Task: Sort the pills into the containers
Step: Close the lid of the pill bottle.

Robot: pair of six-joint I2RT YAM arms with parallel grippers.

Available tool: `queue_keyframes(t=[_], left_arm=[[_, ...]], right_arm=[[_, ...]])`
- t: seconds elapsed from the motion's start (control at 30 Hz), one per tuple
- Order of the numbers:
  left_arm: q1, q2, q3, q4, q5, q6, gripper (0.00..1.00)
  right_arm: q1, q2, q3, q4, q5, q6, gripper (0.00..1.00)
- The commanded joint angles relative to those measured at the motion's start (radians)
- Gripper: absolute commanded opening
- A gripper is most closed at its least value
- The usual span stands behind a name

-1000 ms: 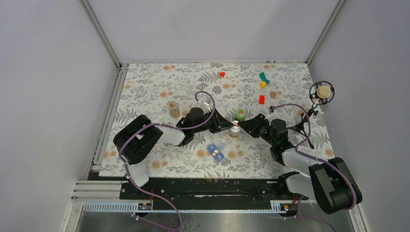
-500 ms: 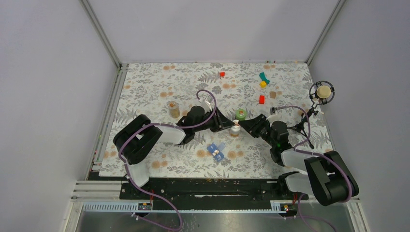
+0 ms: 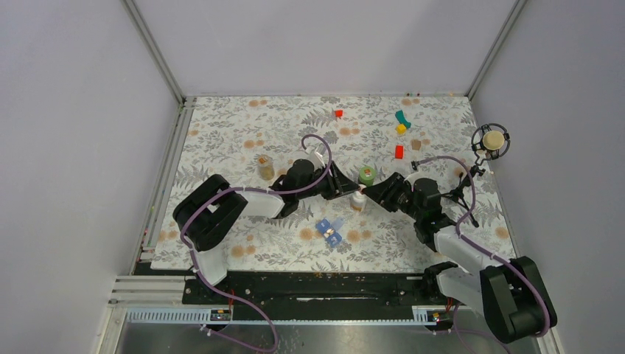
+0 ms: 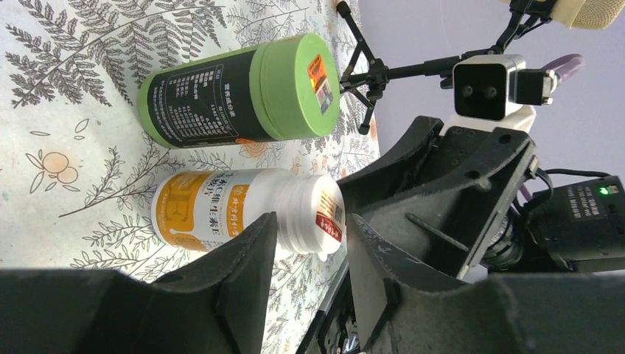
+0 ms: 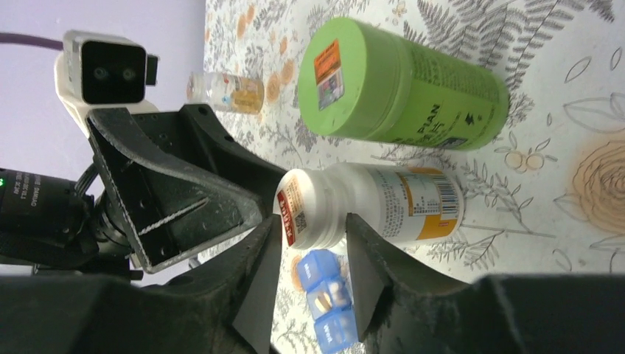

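A white bottle with an orange label (image 3: 358, 199) stands on the flowered mat, its white cap (image 4: 317, 214) shut. Both grippers meet at it, rolled on their sides. My left gripper (image 3: 346, 193) reaches it from the left. In the left wrist view my left gripper (image 4: 312, 218) is slightly open, and the cap shows in the gap just past its fingertips. My right gripper (image 3: 371, 192) comes from the right. In the right wrist view my right gripper (image 5: 313, 217) is slightly open in the same way at the cap (image 5: 309, 210). The blue pill box (image 3: 330, 231) lies nearer the arms; one compartment (image 5: 322, 296) shows pills.
A green-capped bottle (image 3: 367, 175) stands just behind the white one, close to both grippers. A small clear bottle (image 3: 265, 167) stands to the left. Red blocks (image 3: 399, 151), teal and yellow pieces (image 3: 402, 118) and a microphone on a tripod (image 3: 490, 140) are at the back right.
Both grippers' jaws have parted a little at the white bottle's cap. The right arm's rear links have swung down and to the right. The bottle has stayed put.
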Motion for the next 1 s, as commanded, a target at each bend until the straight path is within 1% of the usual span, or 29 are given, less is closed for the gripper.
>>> queue_keyframes(t=[0.0, 0.03, 0.13, 0.3, 0.4, 0.5, 0.6, 0.77, 0.97], left_arm=[[-0.021, 0.006, 0.037, -0.062, -0.014, 0.038, 0.42], [-0.021, 0.007, 0.04, -0.067, -0.013, 0.04, 0.42], [-0.02, 0.004, 0.042, -0.072, -0.012, 0.041, 0.42], [-0.02, 0.005, 0.035, -0.071, -0.005, 0.045, 0.41], [-0.02, 0.002, 0.026, -0.069, 0.001, 0.046, 0.37], [-0.02, 0.0, 0.018, -0.068, 0.005, 0.051, 0.34], [-0.021, 0.001, 0.015, -0.066, 0.01, 0.055, 0.3], [-0.02, -0.001, 0.006, -0.066, 0.01, 0.053, 0.29], [-0.021, -0.01, -0.026, -0.036, -0.007, 0.007, 0.26]], right_arm=[[0.029, -0.037, 0.071, -0.272, -0.084, -0.044, 0.48], [0.029, -0.042, 0.079, -0.287, -0.085, -0.043, 0.5], [0.029, -0.042, 0.1, -0.327, -0.089, -0.044, 0.5], [0.029, -0.033, 0.107, -0.339, -0.08, -0.014, 0.44], [0.029, -0.038, 0.104, -0.34, -0.067, -0.005, 0.41], [0.029, -0.037, 0.098, -0.336, -0.053, -0.004, 0.4], [0.03, -0.039, 0.097, -0.322, -0.055, -0.001, 0.4], [0.03, -0.054, 0.101, -0.322, -0.044, 0.001, 0.44], [0.026, -0.089, 0.087, -0.287, -0.021, 0.025, 0.45]])
